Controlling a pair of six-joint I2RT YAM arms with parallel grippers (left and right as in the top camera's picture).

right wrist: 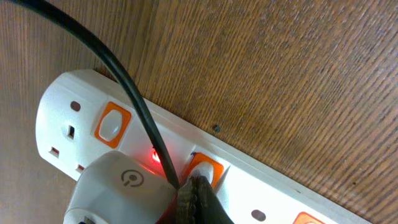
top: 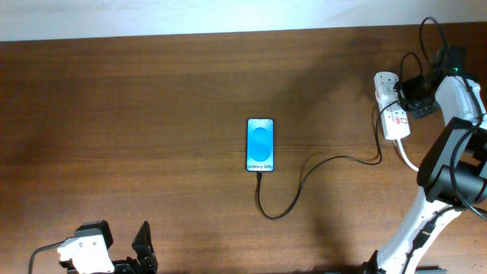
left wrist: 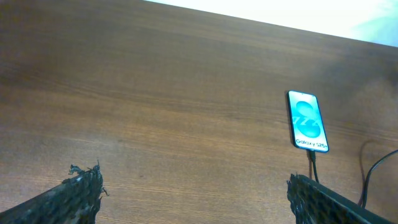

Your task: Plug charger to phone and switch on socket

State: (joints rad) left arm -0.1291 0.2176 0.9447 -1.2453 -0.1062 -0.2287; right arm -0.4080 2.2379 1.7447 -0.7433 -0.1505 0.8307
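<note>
The phone (top: 260, 144) lies mid-table with its blue screen lit; it also shows in the left wrist view (left wrist: 307, 121). The thin black charger cable (top: 304, 179) is plugged into the phone's near end and loops right to the socket (top: 390, 114), a white power strip at the far right. In the right wrist view my right gripper (right wrist: 198, 186) is shut, its tips pressed on an orange switch (right wrist: 205, 171) of the socket (right wrist: 261, 180), beside a white adapter (right wrist: 118, 186). A red light (right wrist: 155, 155) glows there. My left gripper (left wrist: 193, 193) is open and empty at the near left.
The thick white cord (top: 407, 156) leaves the socket's near end toward the right arm (top: 449, 164). A second orange switch (right wrist: 112, 124) sits at the strip's end. The table's far edge (top: 228, 32) runs along the top.
</note>
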